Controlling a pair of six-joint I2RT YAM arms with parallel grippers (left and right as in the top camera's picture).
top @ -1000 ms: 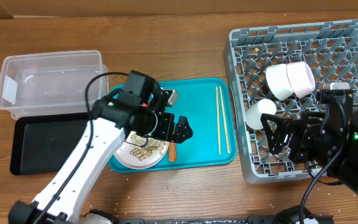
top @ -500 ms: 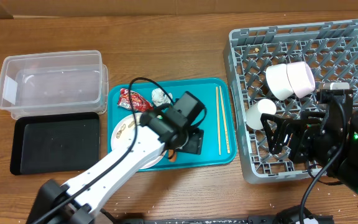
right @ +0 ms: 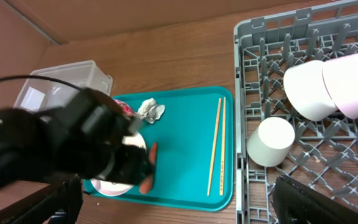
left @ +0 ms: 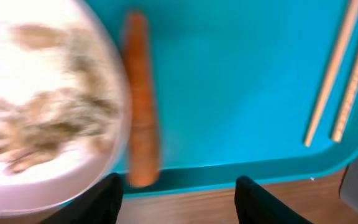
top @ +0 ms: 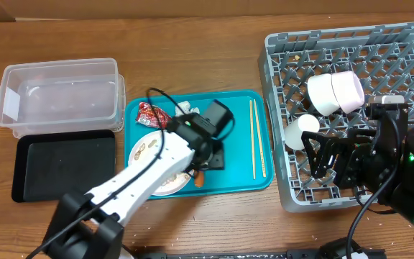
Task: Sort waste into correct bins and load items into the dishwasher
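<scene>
An orange carrot lies on the teal tray beside a white plate with peanut shells. My left gripper hovers open over the carrot. In the left wrist view the carrot is just ahead of the open fingers, nearer the left one. A red wrapper and white tissue lie at the tray's back, chopsticks on its right. My right gripper is open and empty over the grey rack, near two bowls and a cup.
A clear tub stands at the far left, with a flat black tray in front of it. The rack's wall sits close to the teal tray's right edge. Bare wooden table lies behind the tray.
My left arm has come down and turned, and the gripper now sits over the carrot at the tray's front. The wrapper and tissue came back into view. The right arm has not moved.
</scene>
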